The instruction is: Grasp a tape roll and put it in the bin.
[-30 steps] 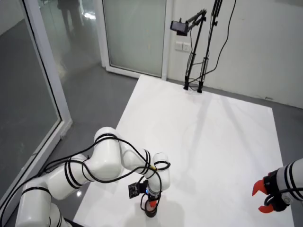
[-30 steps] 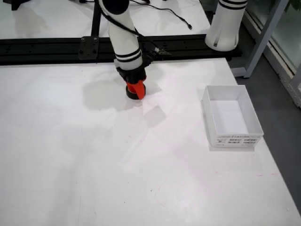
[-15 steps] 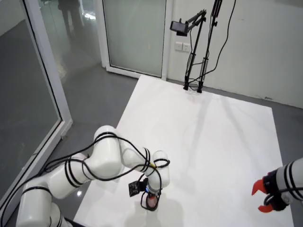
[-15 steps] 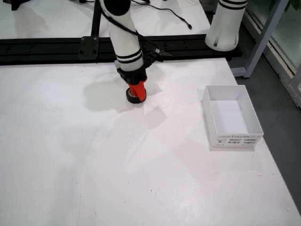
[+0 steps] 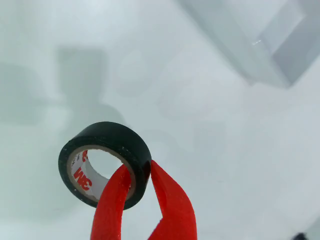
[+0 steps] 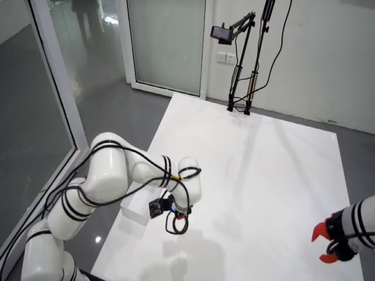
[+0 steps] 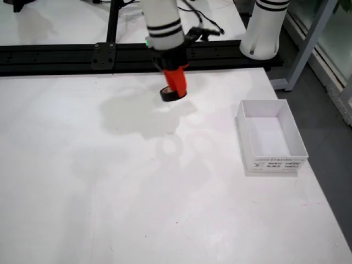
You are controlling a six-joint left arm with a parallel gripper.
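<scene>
Tape roll: a black roll [image 5: 105, 157] with a pale core printed in red letters, held off the tabletop; one wall of the ring sits between the two red fingers [image 5: 112, 205], one finger inside the hole and one outside. In the view from the front it [image 7: 172, 94] hangs tilted under the hand, above the far part of the tabletop, nearer the far edge than the near one.
Hand: the red hand [image 5: 142, 182] is clamped on the roll's wall, fingers close together with the wall between them. In the view from the front it [image 7: 175, 83] points down from a white arm [image 7: 163, 25] with black bands.
Shadow: a soft grey shadow [image 7: 137, 118] lies on the tabletop below and left of the roll in the view from the front.
Bin: a white open-topped box [image 7: 270, 136] with a printed label on its near wall stands near the right edge of the tabletop in the view from the front, well apart from the roll. In the view that rides on the hand it [image 5: 260, 42] shows blurred at the upper right.
Tabletop: white [image 7: 137, 209]; a black rail [image 7: 66, 55] runs along its far edge.
Second arm: in the view from behind, another red hand [image 6: 328, 243] shows at the lower right.
Working arm from behind: its hand [image 6: 177, 222] hangs over the near left part of the tabletop [image 6: 263, 175].
</scene>
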